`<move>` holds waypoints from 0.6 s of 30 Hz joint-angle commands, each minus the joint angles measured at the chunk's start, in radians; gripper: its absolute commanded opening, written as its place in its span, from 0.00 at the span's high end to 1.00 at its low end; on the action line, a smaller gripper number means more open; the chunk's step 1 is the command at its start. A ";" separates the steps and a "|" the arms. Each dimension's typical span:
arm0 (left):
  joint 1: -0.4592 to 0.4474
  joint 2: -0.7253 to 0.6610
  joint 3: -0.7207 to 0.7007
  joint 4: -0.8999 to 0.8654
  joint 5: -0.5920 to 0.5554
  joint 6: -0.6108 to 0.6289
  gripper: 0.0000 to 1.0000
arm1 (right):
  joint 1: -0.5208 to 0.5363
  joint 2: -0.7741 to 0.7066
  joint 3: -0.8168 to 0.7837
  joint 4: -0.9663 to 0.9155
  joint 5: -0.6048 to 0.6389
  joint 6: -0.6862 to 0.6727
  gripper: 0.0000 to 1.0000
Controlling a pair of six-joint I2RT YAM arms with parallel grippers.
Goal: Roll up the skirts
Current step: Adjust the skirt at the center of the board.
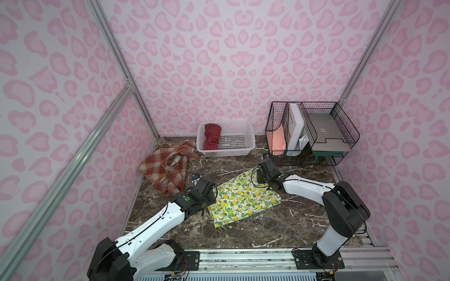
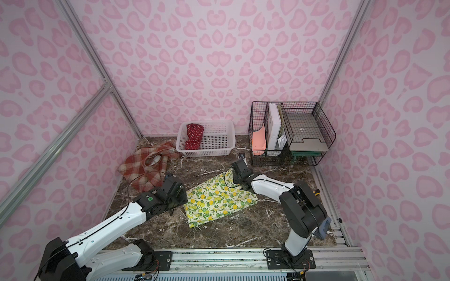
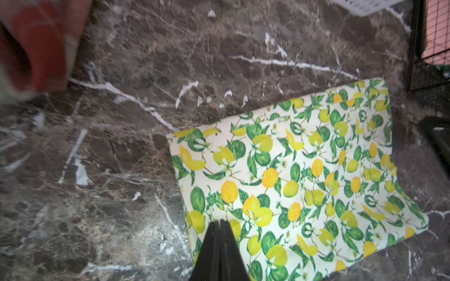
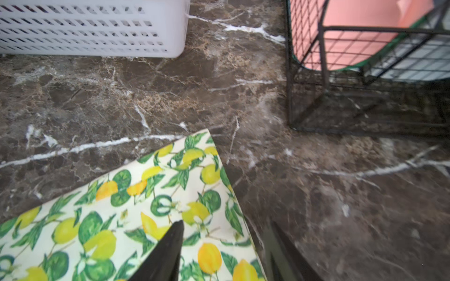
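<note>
The lemon-print skirt lies folded flat mid-table between both arms. My left gripper is shut, tips just inside the skirt's left edge; no cloth shows pinched between them. My right gripper is open at the far right corner, one finger over the print and the other over bare marble. The plaid skirt lies crumpled at the back left. A red polka-dot skirt sits rolled in the white basket.
A black wire rack with papers and trays stands at the back right, close beyond my right gripper. The basket's wall is just past the lemon skirt's far edge. Pink patterned walls enclose three sides.
</note>
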 commanded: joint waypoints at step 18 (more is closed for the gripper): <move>-0.013 0.205 -0.208 0.136 -0.018 -0.088 1.00 | -0.018 -0.094 -0.432 0.082 -0.218 0.142 1.00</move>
